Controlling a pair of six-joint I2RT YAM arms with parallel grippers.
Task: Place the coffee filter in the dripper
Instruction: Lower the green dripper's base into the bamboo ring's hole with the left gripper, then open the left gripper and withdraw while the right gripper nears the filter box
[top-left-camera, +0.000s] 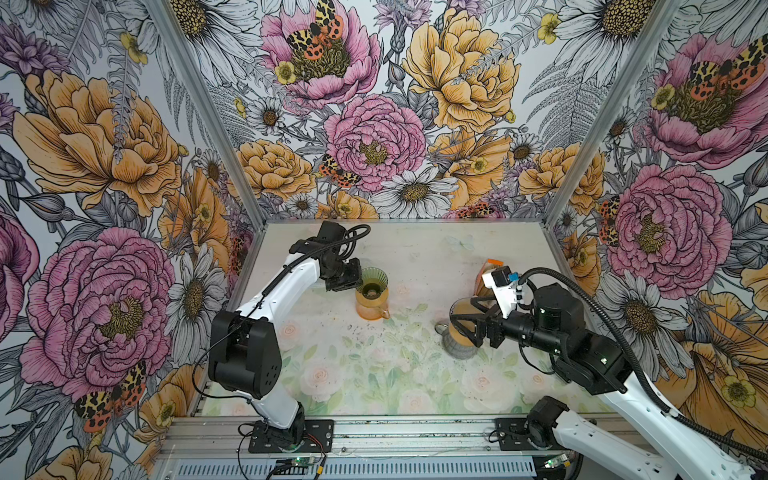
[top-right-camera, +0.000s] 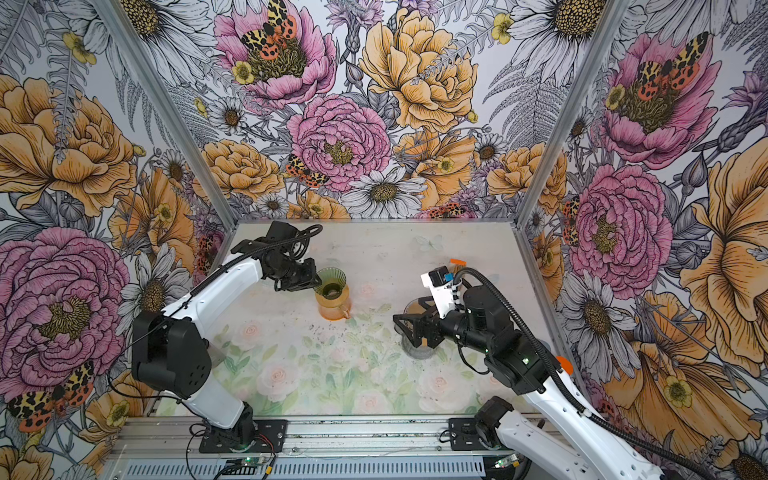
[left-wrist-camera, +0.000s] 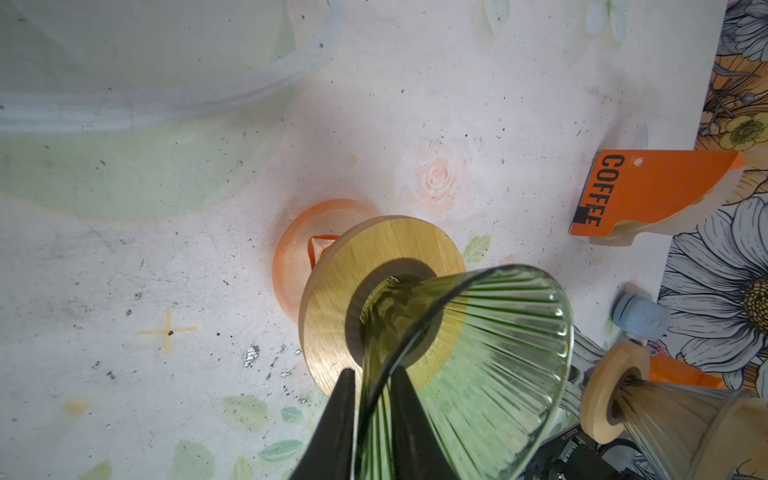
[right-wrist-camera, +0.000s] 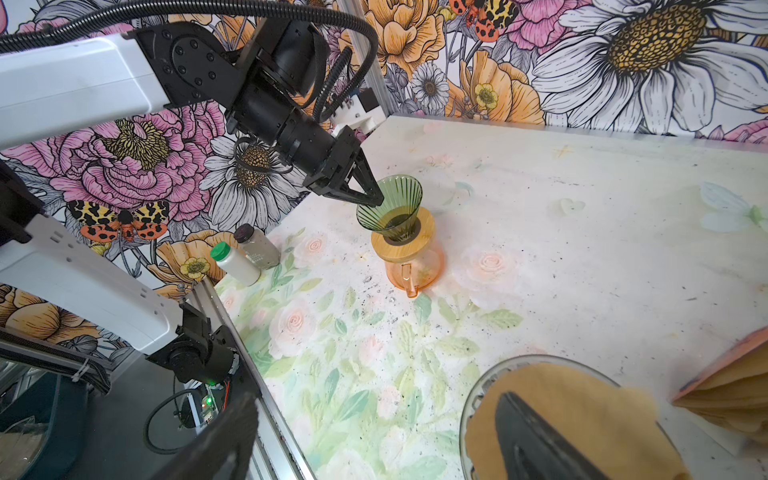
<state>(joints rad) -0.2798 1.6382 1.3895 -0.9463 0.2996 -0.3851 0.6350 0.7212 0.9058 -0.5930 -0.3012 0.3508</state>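
Coffee filter: brown paper cone seated in the clear dripper, 3 o'clock on the counter. Long axis about upright, mouth up, point down.

Right claw is wide, both fingers above the filter and the glass.

Green dripper on orange carafe, 11 o'clock. Left claw is narrow and straddles its rim; pinching or clear, cannot tell.

Orange COFFEE holder at 1 o'clock of the clear dripper.

Two bottles show in the right wrist view.
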